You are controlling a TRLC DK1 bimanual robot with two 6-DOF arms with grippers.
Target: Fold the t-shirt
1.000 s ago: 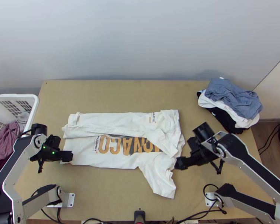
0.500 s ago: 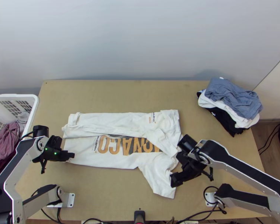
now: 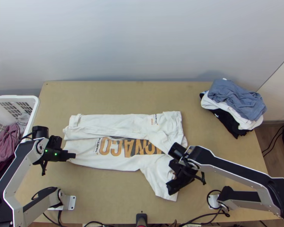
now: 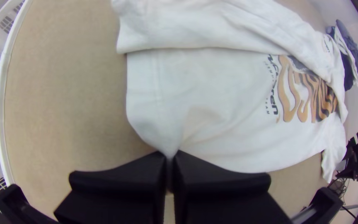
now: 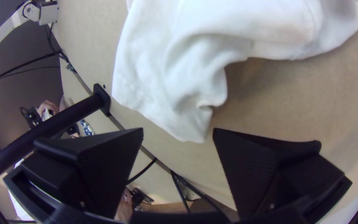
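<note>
A shirt [image 3: 117, 162] lies on the table [image 3: 123, 94] between two end effectors, its hem end at the left one and a loose sleeve [image 5: 175, 99] at the right one. The left end effector [image 4: 169, 155] is closed on the hem corner [image 4: 169, 145], probably to anchor that end and draw the near edge taut for the next fold. The right end effector [image 5: 178, 132] holds nothing and stands wide, the sleeve's tip just ahead of its opening, a placing that suggests a grip on the sleeve comes next, so both ends can be carried over together. Closing short of the cloth could leave the sleeve behind.

The shirt, white with large orange lettering [image 3: 127, 148] across a dark block, is folded once lengthwise: beyond the left end effector, a long layer [image 3: 104, 125] lies back over the front, fairly flat but lightly creased. The pinched corner gathers to a point at the left end effector. The sleeve, rumpled and bent, sticks out from the body beside the right end effector.
</note>
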